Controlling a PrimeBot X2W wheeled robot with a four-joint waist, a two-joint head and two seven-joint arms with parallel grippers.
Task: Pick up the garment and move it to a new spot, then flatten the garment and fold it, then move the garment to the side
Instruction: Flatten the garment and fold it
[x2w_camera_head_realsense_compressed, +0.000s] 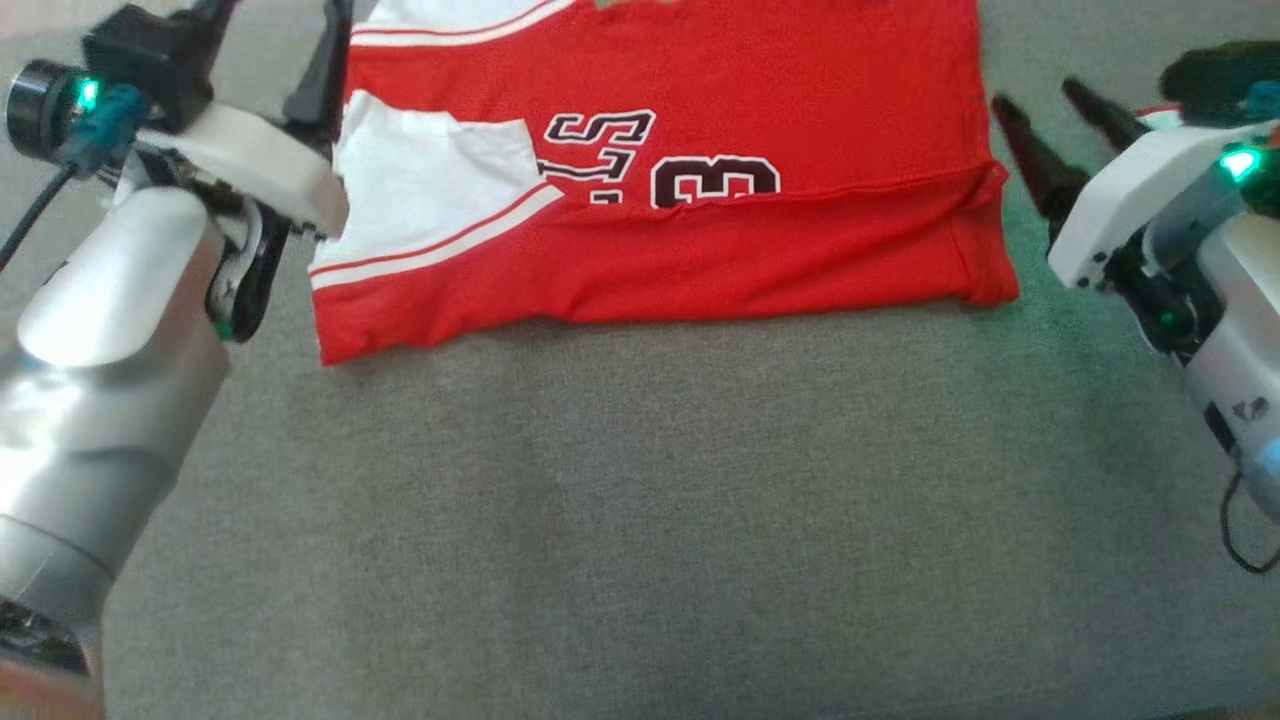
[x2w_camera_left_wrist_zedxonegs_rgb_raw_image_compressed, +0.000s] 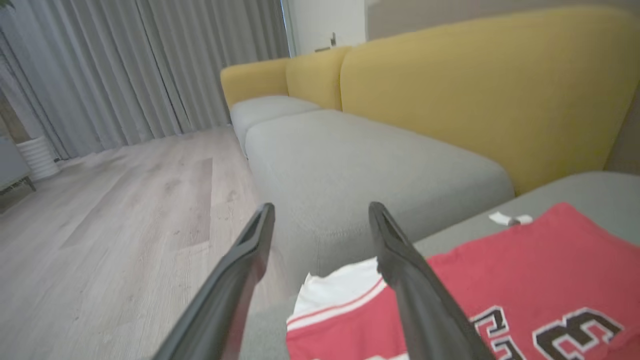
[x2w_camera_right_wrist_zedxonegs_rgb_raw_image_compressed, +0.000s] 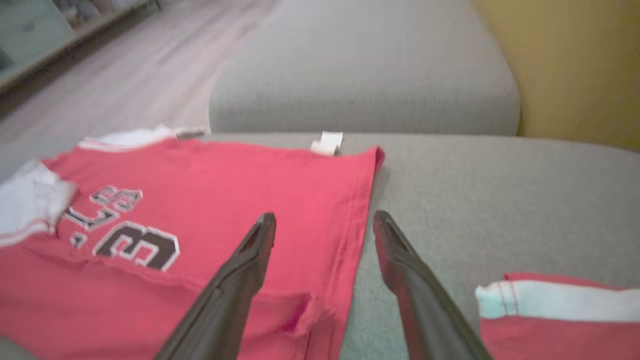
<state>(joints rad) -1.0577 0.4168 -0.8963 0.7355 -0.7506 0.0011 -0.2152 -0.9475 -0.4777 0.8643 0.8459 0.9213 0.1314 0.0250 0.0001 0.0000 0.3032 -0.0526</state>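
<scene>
The left gripper stands wide with nothing between its fingers, at the white-sleeved left edge of the jersey. The right gripper is spread just as wide and empty, straddling the jersey's right edge (one finger over red cloth, the other over grey). The jersey lies flat on the grey cushion, its near part folded over the lower half of the lettering and number. Red shorts with a white band lie on the cushion near the right gripper, apart from the jersey. Beyond are a yellow backrest and wood floor.
</scene>
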